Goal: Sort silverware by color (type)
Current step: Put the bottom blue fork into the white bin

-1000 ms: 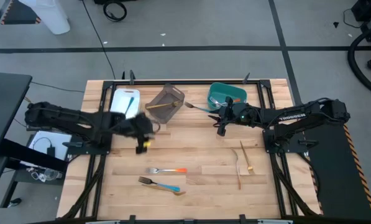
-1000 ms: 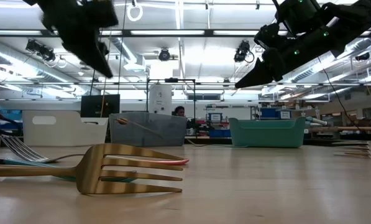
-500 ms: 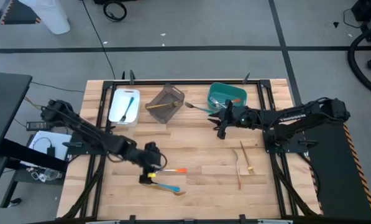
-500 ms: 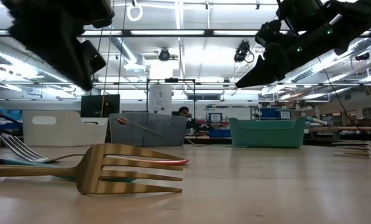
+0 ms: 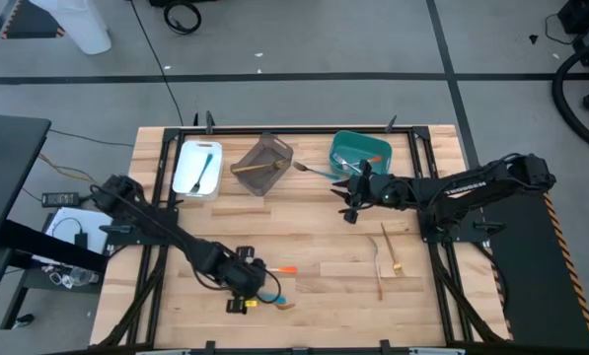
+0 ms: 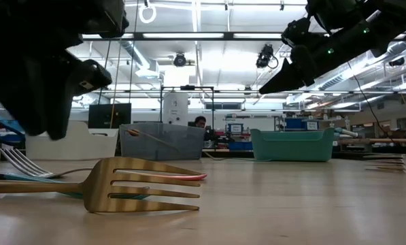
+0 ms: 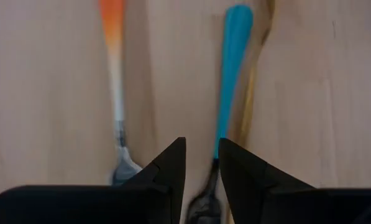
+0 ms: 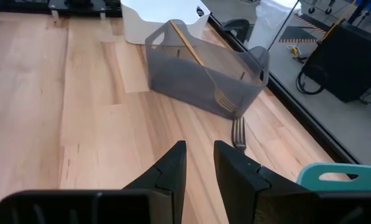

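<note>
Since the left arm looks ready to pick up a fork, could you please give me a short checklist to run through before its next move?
1. Left gripper over the blue-handled fork: ok, its fingers straddle the neck.
2. Fingers parted enough for the handle: ok, a narrow gap shows.
3. Neighbours clear of the grasp: not ok, a gold fork lies right against the blue one; the orange-handled fork lies apart.
4. White bin reachable: ok, it already holds a blue utensil.
5. Right gripper out of the way: ok, it hovers near the teal bin.
</note>
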`<action>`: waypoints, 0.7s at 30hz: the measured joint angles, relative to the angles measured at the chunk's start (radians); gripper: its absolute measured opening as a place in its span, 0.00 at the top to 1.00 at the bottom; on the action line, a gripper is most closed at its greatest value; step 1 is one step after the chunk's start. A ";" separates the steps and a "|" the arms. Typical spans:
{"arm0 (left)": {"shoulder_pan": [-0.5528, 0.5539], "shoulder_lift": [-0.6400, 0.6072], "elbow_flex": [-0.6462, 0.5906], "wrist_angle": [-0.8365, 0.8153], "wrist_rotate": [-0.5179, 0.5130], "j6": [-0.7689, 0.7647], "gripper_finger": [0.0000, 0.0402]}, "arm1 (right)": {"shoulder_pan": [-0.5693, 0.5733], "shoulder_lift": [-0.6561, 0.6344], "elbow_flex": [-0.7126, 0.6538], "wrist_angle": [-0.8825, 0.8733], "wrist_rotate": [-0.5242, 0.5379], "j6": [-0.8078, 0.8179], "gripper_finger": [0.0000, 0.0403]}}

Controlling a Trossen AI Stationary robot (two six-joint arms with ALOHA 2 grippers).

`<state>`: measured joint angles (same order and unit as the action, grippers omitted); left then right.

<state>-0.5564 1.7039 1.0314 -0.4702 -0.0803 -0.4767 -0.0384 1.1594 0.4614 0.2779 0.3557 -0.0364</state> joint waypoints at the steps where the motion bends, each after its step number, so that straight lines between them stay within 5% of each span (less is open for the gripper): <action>1: -0.003 0.012 0.010 -0.006 0.010 -0.010 0.75 | 0.001 0.000 0.000 -0.002 0.006 0.000 0.77; 21: -0.070 0.097 0.091 -0.103 -0.041 -0.223 0.75 | -0.002 0.001 -0.020 0.087 0.029 -0.053 0.77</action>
<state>-0.6267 1.8011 1.1221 -0.5734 -0.1215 -0.6996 -0.0406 1.1603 0.4412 0.3650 0.3847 -0.0895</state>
